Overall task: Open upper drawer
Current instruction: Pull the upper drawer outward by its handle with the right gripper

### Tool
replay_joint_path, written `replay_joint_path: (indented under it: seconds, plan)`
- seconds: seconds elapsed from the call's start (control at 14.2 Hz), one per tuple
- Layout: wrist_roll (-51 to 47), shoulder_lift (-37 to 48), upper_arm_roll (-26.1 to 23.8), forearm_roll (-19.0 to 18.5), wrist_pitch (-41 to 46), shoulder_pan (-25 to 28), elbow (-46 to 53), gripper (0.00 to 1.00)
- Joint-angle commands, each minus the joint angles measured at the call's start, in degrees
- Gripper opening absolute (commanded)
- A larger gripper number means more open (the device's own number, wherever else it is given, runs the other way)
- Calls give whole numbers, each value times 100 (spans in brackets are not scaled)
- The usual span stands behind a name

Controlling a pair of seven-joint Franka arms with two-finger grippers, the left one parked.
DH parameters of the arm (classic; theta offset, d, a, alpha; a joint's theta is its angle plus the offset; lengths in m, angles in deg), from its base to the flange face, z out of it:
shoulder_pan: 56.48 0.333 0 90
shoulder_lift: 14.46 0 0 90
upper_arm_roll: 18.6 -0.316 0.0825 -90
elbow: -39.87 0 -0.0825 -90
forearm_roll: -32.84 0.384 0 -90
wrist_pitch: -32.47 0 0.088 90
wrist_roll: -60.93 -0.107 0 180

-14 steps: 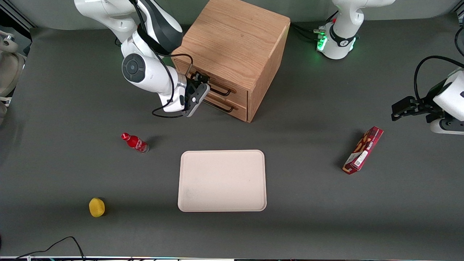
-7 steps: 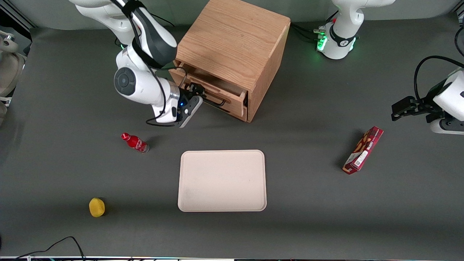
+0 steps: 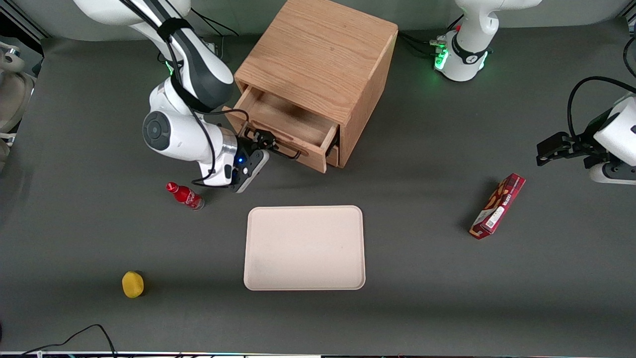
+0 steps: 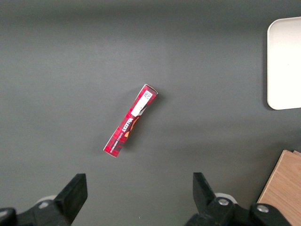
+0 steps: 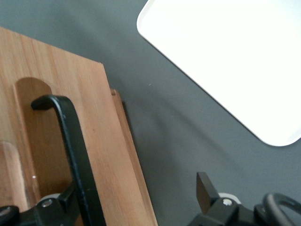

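Two drawers sit in the front of the wooden cabinet [image 3: 318,64], and you can see the upper drawer [image 3: 288,130] pulled partway out, its plain tray body open to view above the lower drawer [image 3: 334,155], of which only a sliver shows under it. Your gripper [image 3: 262,141] is at the upper drawer's front, at the black bar handle [image 3: 284,150], on the end toward the working arm's side of the table. In the right wrist view the handle [image 5: 75,155] runs down between the two fingers [image 5: 207,190], which stand well apart with one on each side of the bar; you cannot tell from these views whether either finger presses on it.

On the dark table [image 3: 447,298], a beige tray [image 3: 304,247] lies nearer the front camera than the cabinet. A small red bottle [image 3: 185,195] stands upright just beside the working arm's wrist, nearer the camera. A yellow round object [image 3: 132,284] sits nearer the camera again, well apart from the bottle. A red snack box [image 3: 498,206] lies toward the parked arm's end of the table.
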Motion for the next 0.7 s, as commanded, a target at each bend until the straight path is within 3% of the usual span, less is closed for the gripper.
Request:
replay_joint_path:
  seconds: [0.0,0.42,0.63]
  plan:
    - [115,-312,198,-209,97,47,438,100]
    - [115,-770,366,-491,150,38,939,100]
    - [124,-1007,542,-649,597,47,1509,100]
